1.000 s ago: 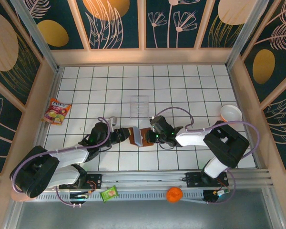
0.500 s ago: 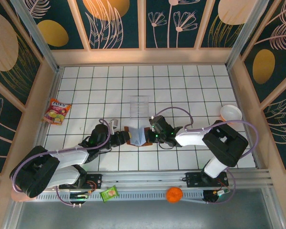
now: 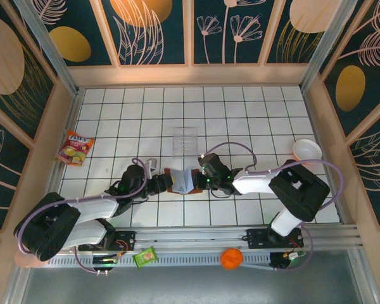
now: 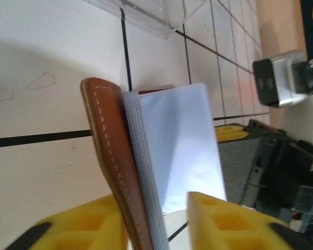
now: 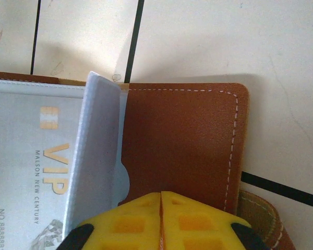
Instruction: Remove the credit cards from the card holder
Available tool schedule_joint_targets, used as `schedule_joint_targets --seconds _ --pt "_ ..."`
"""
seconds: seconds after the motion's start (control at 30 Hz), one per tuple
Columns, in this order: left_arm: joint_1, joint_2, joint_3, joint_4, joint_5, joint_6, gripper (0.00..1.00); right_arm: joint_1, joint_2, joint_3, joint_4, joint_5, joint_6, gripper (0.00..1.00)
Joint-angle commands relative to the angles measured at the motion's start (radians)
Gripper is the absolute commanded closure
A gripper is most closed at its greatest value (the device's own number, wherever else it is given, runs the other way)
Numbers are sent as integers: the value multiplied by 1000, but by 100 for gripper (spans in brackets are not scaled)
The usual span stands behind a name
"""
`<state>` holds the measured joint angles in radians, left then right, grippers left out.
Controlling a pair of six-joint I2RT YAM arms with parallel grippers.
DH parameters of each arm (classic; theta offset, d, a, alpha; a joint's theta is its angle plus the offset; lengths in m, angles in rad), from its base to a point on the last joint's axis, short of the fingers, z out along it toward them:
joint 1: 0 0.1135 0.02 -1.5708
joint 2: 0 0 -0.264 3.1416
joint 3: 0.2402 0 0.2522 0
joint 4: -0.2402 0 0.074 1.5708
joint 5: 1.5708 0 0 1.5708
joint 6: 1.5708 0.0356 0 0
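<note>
The white tiled table with black grid lines [image 3: 240, 114] carries a clear plastic rectangular tray [image 3: 184, 140] near its middle. Just in front of the tray, the small brown leather card holder [image 3: 182, 180] lies open between the two arms. The left gripper [image 3: 166, 182] is partly open around its stitched leather cover and its stack of pale sleeves [image 4: 182, 146]. The right gripper [image 5: 160, 208] has its yellow pads pressed together at the edge of the other leather panel; whether they pinch it cannot be told. A pale grey credit card printed "VIP" [image 5: 31, 172] sits inside the holder.
</note>
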<state>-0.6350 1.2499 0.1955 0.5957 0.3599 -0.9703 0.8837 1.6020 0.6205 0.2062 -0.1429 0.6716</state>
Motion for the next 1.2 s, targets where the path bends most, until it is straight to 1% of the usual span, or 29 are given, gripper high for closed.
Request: schedule_joint_targets --seconds 0.0,0.07,0.13,0.2,0.3,0.43,0.53,0.7,0.8,0.83,0.9,1.0,1.07,1.13,1.17 --pt "-3 13 18 23 9 16 76 8 0 0 -59 21 14 85" --pt "-3 4 14 9 2 16 80 6 -22 -6 -98 50 20 80" --pt "-3 -11 9 -7 -5 16 81 1 -53 -19 -130 77 22 75" --pt "-3 -27 4 -24 -14 15 84 -10 -95 -37 -162 101 27 68" --pt "-3 -37 -1 -42 -23 16 84 -26 -163 -52 -215 144 28 58" --pt "-3 -32 -9 -38 -28 10 84 -38 -235 -48 -290 208 23 50" --pt "-3 -21 -8 -23 -21 9 83 -47 -280 -47 -316 226 17 47" --pt "-3 -18 5 -18 -13 10 73 -56 -295 -54 -303 213 23 47" --pt "-3 -36 22 -54 -20 25 67 -38 -363 -73 -242 213 7 46" --pt "-3 -46 27 -68 -25 33 64 -30 -389 -78 -224 213 -1 45" --pt "-3 -77 40 -114 -48 57 54 -19 -440 -75 -204 221 -22 45" --pt "-3 -117 63 -176 -77 95 46 -11 -484 -64 -201 243 -49 46" --pt "-6 -127 79 -193 -73 115 44 -12 -486 -63 -165 188 -73 50" --pt "-6 -119 93 -194 -66 120 44 -20 -432 -47 -134 78 -86 54" --pt "-6 -113 99 -193 -65 120 44 -19 -392 -35 -125 40 -85 59"
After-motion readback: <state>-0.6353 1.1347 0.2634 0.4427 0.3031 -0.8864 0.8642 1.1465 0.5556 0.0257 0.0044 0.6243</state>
